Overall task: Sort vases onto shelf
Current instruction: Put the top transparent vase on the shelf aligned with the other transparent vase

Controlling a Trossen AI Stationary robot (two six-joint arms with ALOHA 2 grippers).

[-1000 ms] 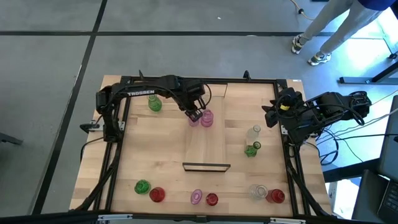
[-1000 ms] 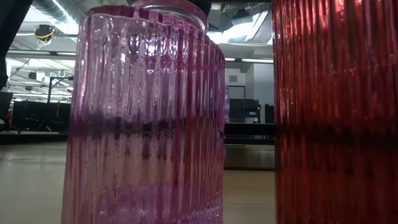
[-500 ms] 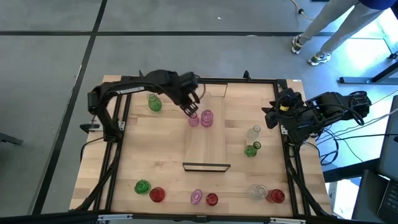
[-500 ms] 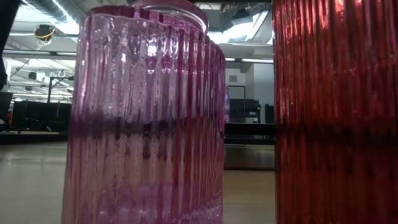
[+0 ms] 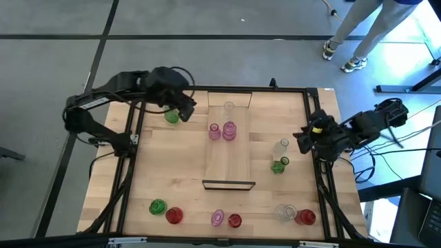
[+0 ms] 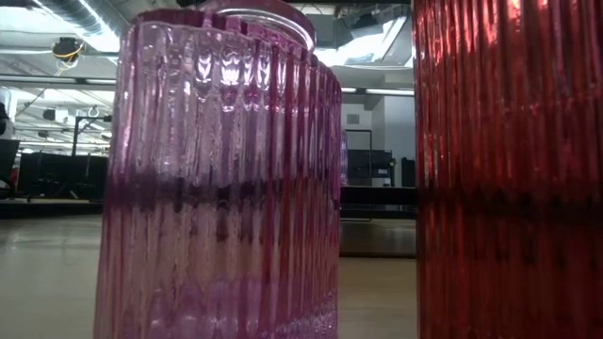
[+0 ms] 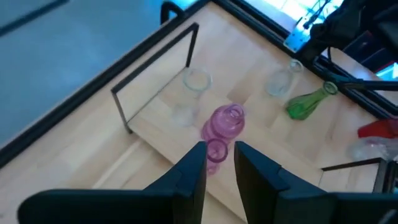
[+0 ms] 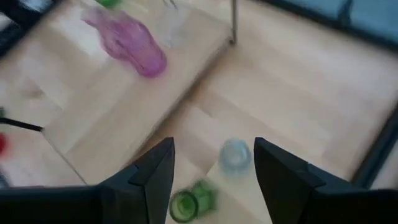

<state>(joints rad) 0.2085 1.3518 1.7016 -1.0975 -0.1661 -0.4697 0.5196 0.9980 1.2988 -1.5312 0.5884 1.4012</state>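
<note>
Now our left gripper [image 7: 219, 155] hangs narrow and empty angled towards two fragile, slippery pink ribbed glass vases [image 7: 222, 123] on the pale wood shelf [image 7: 163, 118], our right gripper [image 8: 214, 163] wider and empty over a clear glass vase [image 8: 235, 154]; we'd pinch necks.

The shelf [image 5: 229, 148] lies on the table [image 5: 165, 172], carrying one clear [image 5: 228, 108] and two pink vases [image 5: 222, 131], well clear of the left gripper [image 5: 185, 110].

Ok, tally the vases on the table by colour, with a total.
Pink vases: 3
Green vases: 3
Red vases: 3
Clear vases: 3
Total: 12
</note>
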